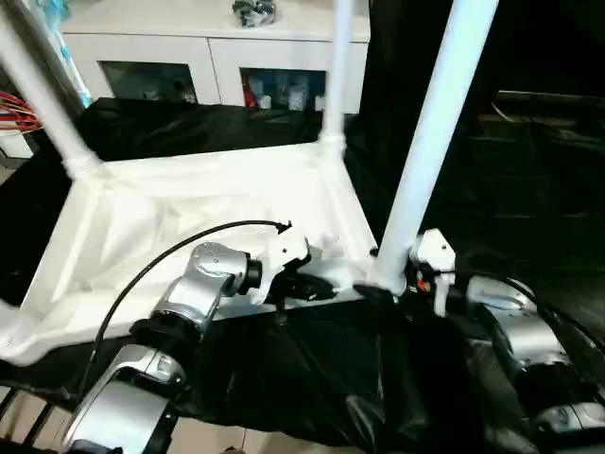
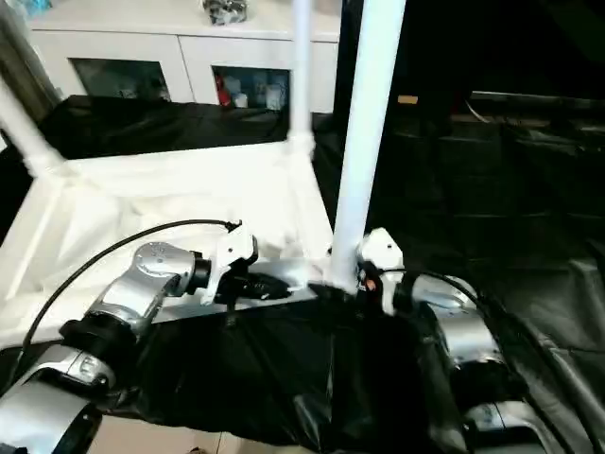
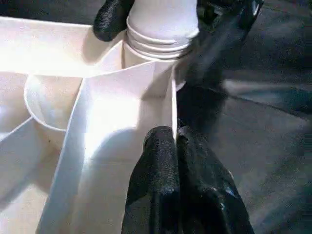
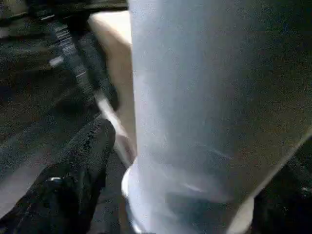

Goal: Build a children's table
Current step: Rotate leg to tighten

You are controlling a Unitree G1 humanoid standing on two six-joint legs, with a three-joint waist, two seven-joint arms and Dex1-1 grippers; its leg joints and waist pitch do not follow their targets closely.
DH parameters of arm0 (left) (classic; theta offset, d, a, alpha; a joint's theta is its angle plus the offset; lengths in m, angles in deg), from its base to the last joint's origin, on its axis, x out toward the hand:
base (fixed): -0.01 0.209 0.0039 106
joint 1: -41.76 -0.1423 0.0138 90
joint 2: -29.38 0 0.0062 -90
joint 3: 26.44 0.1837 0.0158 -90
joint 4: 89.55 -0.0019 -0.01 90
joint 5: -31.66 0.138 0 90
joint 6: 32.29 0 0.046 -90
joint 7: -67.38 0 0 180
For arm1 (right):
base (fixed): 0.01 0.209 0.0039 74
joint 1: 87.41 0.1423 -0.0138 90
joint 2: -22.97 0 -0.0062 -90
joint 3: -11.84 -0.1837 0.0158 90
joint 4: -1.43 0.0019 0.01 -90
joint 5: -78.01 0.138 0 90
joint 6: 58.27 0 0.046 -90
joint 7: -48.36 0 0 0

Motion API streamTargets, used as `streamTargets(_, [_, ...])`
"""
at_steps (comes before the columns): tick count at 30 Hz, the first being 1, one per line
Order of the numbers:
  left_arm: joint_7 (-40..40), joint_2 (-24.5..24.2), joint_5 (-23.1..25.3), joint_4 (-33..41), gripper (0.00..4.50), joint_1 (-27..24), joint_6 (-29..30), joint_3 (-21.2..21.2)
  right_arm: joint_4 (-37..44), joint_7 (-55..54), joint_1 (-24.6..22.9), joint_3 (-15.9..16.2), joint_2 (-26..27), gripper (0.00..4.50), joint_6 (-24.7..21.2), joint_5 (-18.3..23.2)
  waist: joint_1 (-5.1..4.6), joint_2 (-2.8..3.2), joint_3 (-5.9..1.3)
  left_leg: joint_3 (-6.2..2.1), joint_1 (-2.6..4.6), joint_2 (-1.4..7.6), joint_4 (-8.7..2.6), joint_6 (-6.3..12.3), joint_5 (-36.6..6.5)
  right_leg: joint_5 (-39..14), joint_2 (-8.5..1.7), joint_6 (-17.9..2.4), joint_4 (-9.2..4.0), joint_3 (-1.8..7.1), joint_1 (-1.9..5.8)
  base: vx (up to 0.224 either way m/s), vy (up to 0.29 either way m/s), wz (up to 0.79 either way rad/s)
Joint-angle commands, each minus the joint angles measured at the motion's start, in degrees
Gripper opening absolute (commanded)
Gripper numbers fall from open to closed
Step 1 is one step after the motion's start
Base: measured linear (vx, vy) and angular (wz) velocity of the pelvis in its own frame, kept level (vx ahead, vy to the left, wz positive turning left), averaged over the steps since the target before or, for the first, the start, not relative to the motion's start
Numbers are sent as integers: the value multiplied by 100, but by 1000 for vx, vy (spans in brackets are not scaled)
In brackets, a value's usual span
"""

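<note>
The children's table lies upside down on black cloth, its ribbed white underside (image 1: 189, 208) facing up. White legs stand in the far left (image 1: 43, 95), far right (image 1: 336, 66) and near right (image 1: 430, 142) corner sockets. My left gripper (image 3: 175, 141) is shut on the thin near rim of the top, close to the near right corner (image 1: 317, 288). My right gripper (image 1: 386, 282) sits at the base of the near right leg (image 4: 204, 107). It is open, with one black finger (image 4: 83, 165) on each side of the tube and a gap beside the leg.
A white cabinet (image 1: 208, 66) with glass-fronted compartments stands behind the table, with a dark object (image 1: 253, 11) on top. Black cloth (image 1: 284, 378) covers the work surface around the table. Red wires (image 1: 14, 113) show at the left edge.
</note>
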Motion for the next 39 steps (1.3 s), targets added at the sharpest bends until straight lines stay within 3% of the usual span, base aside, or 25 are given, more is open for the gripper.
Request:
streamTargets(1, [235,5,-156,246,0,90,-140,57,-58,380,-227,378,-33,368,-352,-110,18,-28,-296,-51,49,196,-377,536,-1359,-1179,-280,-1511,-351,208,279,0,0,0])
streamTargets(5, [358,-91,-169,261,0,79,-127,56,30,523,-248,431,-119,331,-444,-109,32,-54,-308,-62,29,189,-374,470,-1238,-1171,-294,-1472,-334,209,295,0,0,0])
streamTargets(11, [526,-172,-219,341,0,38,-46,75,118,697,-235,495,-155,287,-574,-77,72,-67,-333,-50,17,177,-335,587,-907,-705,-294,-1581,-277,205,306,0,0,0])
streamTargets(17, [452,-92,-240,360,0,9,-17,75,-16,667,-220,487,-56,274,-570,-65,94,-57,-327,-52,23,180,-339,548,-959,-819,-300,-1571,-288,201,305,0,0,0])
streamTargets(19, [47,78,-152,258,0,65,13,32,-268,177,-208,333,164,272,-349,-113,85,-58,-326,-49,29,188,-342,493,-1009,-906,-304,-1544,-296,208,289,0,0,0])
streamTargets(22, [-238,200,-97,177,0,116,39,0,-446,-237,-164,184,351,272,-275,-118,59,-63,-285,-60,42,173,-382,343,-1337,-1472,-303,-1404,-365,199,285,0,0,0])
streamTargets(23, [-767,413,6,0,0,229,132,-38,-798,-1228,35,29,645,272,-235,-310,34,-55,-276,-73,48,167,-396,263,-1464,-1764,-310,-1309,-395,199,280,0,0,0])
streamTargets(25, [-1109,550,77,-114,0,304,190,-58,-1027,-1849,182,-52,826,272,-224,-430,-54,-56,-255,-98,73,141,-417,99,-1675,-2215,-306,-1168,-444,187,247,0,0,0])
streamTargets(28, [-1738,795,153,-307,0,452,296,-143,-1273,-2570,392,-176,1096,272,-441,-470,-124,-61,-254,-112,79,116,-417,82,-1824,-2589,-299,-966,-508,182,233,-19,2,0])
streamTargets(31, [-2637,1148,230,-593,0,674,431,-246,-1638,-3686,716,-309,1562,272,-562,-612,-168,-65,-252,-108,82,95,-406,113,-1840,-2633,-284,-946,-535,175,203,0,0,0])
streamTargets(35, [-2685,1239,255,-578,0,659,364,-232,-1771,-4113,853,-336,1801,272,-422,-692,-176,-68,-265,-117,62,99,-413,175,-1800,-2581,-297,-912,-541,174,203,0,0,0])
streamTargets(37, [-2552,1235,267,-514,0,611,313,-200,-1777,-4077,879,-382,1874,342,-308,-633,-177,-69,-274,-120,31,108,-420,204,-1733,-2383,-297,-949,-512,177,228,0,0,0])
streamTargets(39, [-2426,1208,254,-480,0,571,258,-180,-1743,-3939,877,-410,1885,344,-287,-562,-185,-67,-276,-112,29,115,-421,216,-1718,-2173,-288,-1033,-490,185,223,0,0,0])
